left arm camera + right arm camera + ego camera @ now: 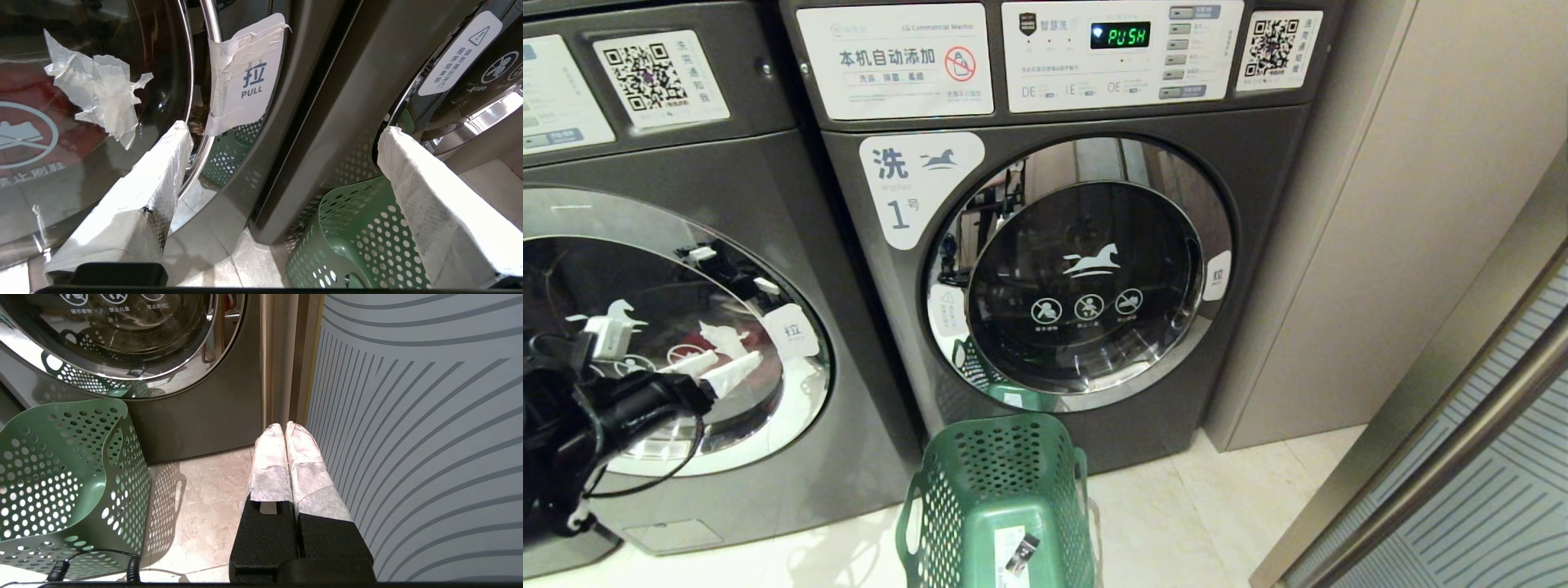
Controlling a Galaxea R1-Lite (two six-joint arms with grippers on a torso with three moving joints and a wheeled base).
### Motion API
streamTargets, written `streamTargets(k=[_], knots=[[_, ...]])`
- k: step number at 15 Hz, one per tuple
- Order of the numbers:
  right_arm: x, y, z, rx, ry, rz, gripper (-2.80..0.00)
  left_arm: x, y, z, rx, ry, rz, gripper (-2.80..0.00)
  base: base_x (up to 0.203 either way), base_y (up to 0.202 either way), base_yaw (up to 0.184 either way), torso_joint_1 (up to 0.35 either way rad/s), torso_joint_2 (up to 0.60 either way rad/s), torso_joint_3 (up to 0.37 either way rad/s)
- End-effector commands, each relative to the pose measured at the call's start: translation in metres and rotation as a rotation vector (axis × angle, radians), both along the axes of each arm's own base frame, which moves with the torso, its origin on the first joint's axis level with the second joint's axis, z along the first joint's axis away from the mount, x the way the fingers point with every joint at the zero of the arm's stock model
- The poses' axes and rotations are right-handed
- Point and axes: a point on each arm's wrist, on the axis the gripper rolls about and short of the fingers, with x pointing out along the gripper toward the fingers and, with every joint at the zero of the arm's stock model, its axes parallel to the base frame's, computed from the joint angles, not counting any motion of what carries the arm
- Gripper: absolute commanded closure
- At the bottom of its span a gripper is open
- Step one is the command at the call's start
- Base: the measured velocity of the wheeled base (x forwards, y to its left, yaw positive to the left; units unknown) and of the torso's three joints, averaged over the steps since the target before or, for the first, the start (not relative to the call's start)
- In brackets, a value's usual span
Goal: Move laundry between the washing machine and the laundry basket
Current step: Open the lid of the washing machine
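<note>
The left arm (580, 425) sits at the lower left of the head view, its left gripper (282, 134) spread wide and empty. The right gripper (285, 430) shows pressed-together fingers.

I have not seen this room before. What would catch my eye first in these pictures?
Two dark grey washing machines stand side by side, doors shut; the one labelled 1 shows a green PUSH display. The green laundry basket sits on the floor before it. The left gripper, open, faces the neighbouring washing machine's door, near its PULL tab.

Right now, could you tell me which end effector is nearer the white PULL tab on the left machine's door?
Left. The left end effector hangs open just before the white PULL tab; the right end effector sits shut by the striped panel.
</note>
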Motion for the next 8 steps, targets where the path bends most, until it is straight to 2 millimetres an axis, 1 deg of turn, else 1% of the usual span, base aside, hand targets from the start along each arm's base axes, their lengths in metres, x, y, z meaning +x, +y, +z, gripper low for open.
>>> streamTargets(k=[1, 4, 8], knots=[[0.000, 0.000, 0.000, 0.000, 0.001, 0.001, 0.00, 0.008, 0.003, -0.007, -0.003, -0.003, -0.026, -2.80, 0.000, 0.000, 0.000, 0.000, 0.00, 0.000], [0.000, 0.000, 0.000, 0.000, 0.001, 0.000, 0.00, 0.012, 0.003, -0.005, -0.010, -0.018, -0.153, -2.80, 0.000, 0.000, 0.000, 0.000, 0.00, 0.000], [0.000, 0.000, 0.000, 0.000, 0.001, 0.000, 0.00, 0.024, 0.006, -0.008, 0.014, -0.041, -0.172, -2.80, 0.000, 0.000, 0.000, 0.000, 0.00, 0.000]])
